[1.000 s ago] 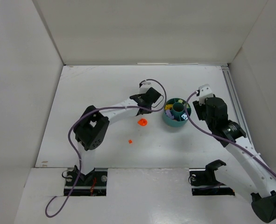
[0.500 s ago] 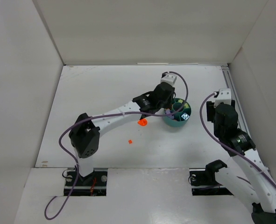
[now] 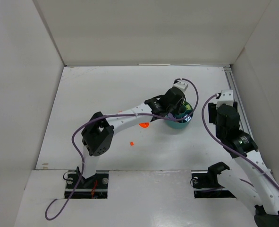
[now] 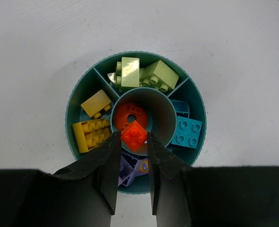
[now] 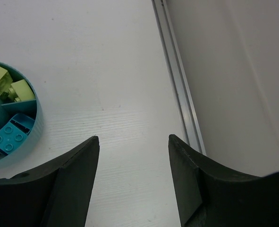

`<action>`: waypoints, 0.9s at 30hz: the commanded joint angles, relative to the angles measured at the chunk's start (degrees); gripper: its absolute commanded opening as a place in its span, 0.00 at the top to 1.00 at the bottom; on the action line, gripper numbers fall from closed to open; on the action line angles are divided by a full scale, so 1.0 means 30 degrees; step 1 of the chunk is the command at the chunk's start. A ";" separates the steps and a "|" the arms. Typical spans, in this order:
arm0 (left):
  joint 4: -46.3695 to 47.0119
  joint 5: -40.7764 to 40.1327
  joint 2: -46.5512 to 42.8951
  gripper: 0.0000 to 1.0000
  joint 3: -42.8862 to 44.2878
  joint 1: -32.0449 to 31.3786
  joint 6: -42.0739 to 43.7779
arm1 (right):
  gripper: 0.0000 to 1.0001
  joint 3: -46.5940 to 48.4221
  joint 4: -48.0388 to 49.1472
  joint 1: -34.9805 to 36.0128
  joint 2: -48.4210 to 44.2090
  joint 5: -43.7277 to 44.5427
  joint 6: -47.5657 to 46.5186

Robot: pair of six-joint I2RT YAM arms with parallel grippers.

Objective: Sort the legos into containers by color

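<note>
The round teal dish (image 3: 181, 124) stands right of centre. In the left wrist view its rim (image 4: 72, 101) rings compartments with pale green bricks (image 4: 139, 73), yellow bricks (image 4: 89, 132), blue-teal bricks (image 4: 189, 131) and purple bricks (image 4: 130, 168). My left gripper (image 4: 133, 138) hangs over the dish's central tube, shut on a red-orange brick (image 4: 133, 134); an orange round piece (image 4: 130, 112) lies in the tube below. In the top view the left gripper (image 3: 173, 110) covers part of the dish. My right gripper (image 5: 133, 139) is open and empty, right of the dish (image 5: 31, 130).
An orange round piece (image 3: 143, 125) and a tiny red-orange bit (image 3: 131, 142) lie on the white table left of the dish. A metal rail (image 5: 177, 75) runs along the right wall. White walls enclose the table.
My left gripper has moved right from beside the dish to above its centre. My right arm drew back to the right a second ago and has since held still.
</note>
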 commanded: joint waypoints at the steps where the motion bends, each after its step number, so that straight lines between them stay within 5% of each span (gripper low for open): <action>1: 0.0069 -0.0074 -0.0172 0.82 0.1048 -0.0112 0.0089 | 0.34 -0.0208 0.0235 -0.0076 -0.0045 0.0305 0.0263; 8: 0.0069 0.0131 -0.0172 0.63 0.0874 -0.0112 0.0264 | 0.27 -0.0208 0.0235 -0.0076 0.0570 -0.0074 0.0089; 16: 0.0274 -0.1064 -0.1722 0.56 -0.0121 -0.0112 0.0266 | 0.27 -0.0208 0.0440 -0.0076 0.0777 -0.0777 -0.0467; 19: 0.0448 -0.1830 -0.3331 0.53 -0.1934 0.0530 -0.0349 | 0.11 -0.0469 0.1666 -0.0076 0.0570 -0.1974 -0.1753; 20: 0.0450 -0.2122 -0.3858 0.48 -0.2607 0.0793 -0.0641 | 0.01 -0.0472 0.2251 -0.0076 0.0338 -0.3924 -0.2338; 25: 0.0189 -0.3880 -0.8690 0.01 -0.8339 0.2725 -0.3159 | 0.00 -0.0359 0.4364 0.1034 0.1938 -0.8829 -0.5324; 27: -0.0744 -0.4846 -1.0938 0.01 -1.0627 0.3516 -0.4821 | 0.00 0.0314 0.4949 0.2695 0.3750 -1.0408 -0.6351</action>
